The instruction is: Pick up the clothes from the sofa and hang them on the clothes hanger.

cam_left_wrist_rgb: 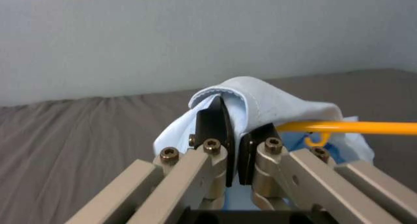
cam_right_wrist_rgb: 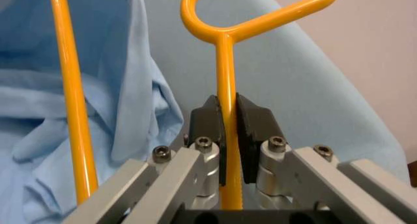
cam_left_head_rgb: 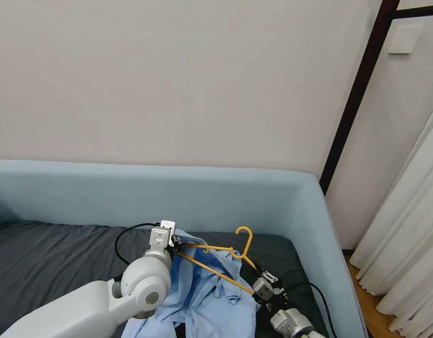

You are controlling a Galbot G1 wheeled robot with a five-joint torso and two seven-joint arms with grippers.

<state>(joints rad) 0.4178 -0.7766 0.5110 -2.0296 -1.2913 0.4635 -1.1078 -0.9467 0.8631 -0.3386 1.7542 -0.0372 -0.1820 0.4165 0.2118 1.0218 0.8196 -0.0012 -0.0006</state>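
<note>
The shirt (cam_left_head_rgb: 202, 296) was pale blue and crumpled, lifted at one edge and hanging in folds toward the dark grey seat of the sofa (cam_left_head_rgb: 132, 197). A fold of it (cam_left_wrist_rgb: 260, 102) was pinched between the left gripper's (cam_left_wrist_rgb: 233, 148) pads. The hanger (cam_left_head_rgb: 216, 264) was orange-yellow, tilted, its hook uppermost. One bar (cam_left_wrist_rgb: 352, 127) ran in under the raised fold. One of its shoulders was clamped in the right gripper (cam_right_wrist_rgb: 229, 136), with shirt cloth (cam_right_wrist_rgb: 130, 87) just beside.
</note>
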